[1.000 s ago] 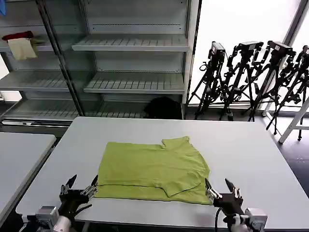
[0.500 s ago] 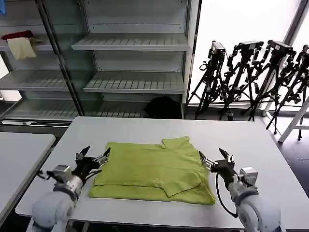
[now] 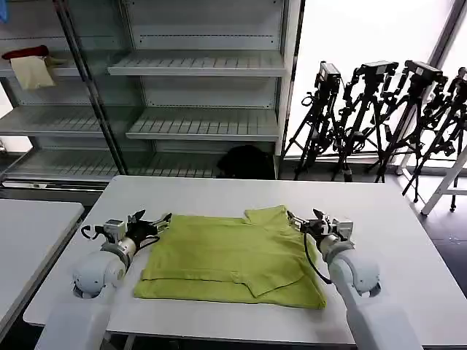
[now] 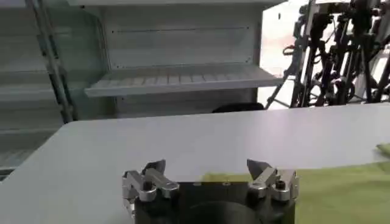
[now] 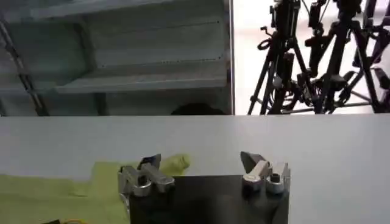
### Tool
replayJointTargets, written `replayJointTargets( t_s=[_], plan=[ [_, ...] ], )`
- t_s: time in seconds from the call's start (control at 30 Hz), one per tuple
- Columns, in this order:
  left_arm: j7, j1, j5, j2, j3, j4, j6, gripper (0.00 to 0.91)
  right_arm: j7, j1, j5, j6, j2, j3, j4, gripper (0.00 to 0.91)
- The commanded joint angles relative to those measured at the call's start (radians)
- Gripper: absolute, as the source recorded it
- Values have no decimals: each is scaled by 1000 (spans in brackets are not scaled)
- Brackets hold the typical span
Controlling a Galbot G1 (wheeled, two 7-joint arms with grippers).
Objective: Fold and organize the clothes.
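T-shirt [image 3: 230, 255]: plain lime-green, no print visible on upward side. Desk [image 3: 379, 219]: pale grey-white, unpatterned. Left pincer [image 3: 153, 224] and right pincer [image 3: 300, 222]: black bodies, silver-grey metal fingers; arms white. Far shelving [image 3: 197, 65]: light grey, slatted. Red cloth [image 3: 25, 53] over pale cream cloth [image 3: 33, 73] at far left shelf. Tripods [image 3: 379, 117] at far right: black.

The left end effector [image 4: 210, 176] is seen with its fingers [image 4: 146, 181] spread apart, held above the white table [image 4: 183, 137]. The lime-green T-shirt [image 4: 341, 189] is spread on the table beneath and beside it. Shelves [image 4: 183, 79] and tripods [image 4: 341, 55] are seen behind.
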Motion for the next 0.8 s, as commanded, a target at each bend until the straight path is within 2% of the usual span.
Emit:
replayJointTargets(
  t_s=[0.03, 0.47, 0.53, 0.6, 0.63, 0.67, 0.7, 0.73, 0.8],
  plan=[
    [13, -79, 16, 13, 29, 119, 3, 907, 14, 111, -18, 1, 62, -63, -162, 907],
    [11, -77, 27, -10, 51, 110, 3, 907, 16, 115, -53, 2, 95, -72, -186, 907],
    [12, -74, 40, -12, 55, 111, 3, 907, 14, 113, -61, 2, 97, -73, -190, 655],
    [12, -70, 46, -14, 58, 112, 3, 907, 14, 112, -65, 2, 100, -75, -191, 514],
    [14, -69, 53, -16, 58, 114, 3, 796, 14, 111, -67, 2, 101, -76, -191, 333],
    [15, -68, 55, -17, 59, 114, 3, 615, 14, 109, -72, 2, 104, -77, -191, 191],
    [16, -65, 56, -18, 59, 114, 2, 534, 14, 108, -74, 2, 104, -77, -191, 131],
    [17, -64, 57, -19, 59, 114, 2, 333, 14, 106, -78, 2, 105, -77, -192, 10],
    [21, -60, 59, -19, 60, 111, 2, 91, 14, 101, -80, 2, 105, -77, -190, 0]
  ],
)
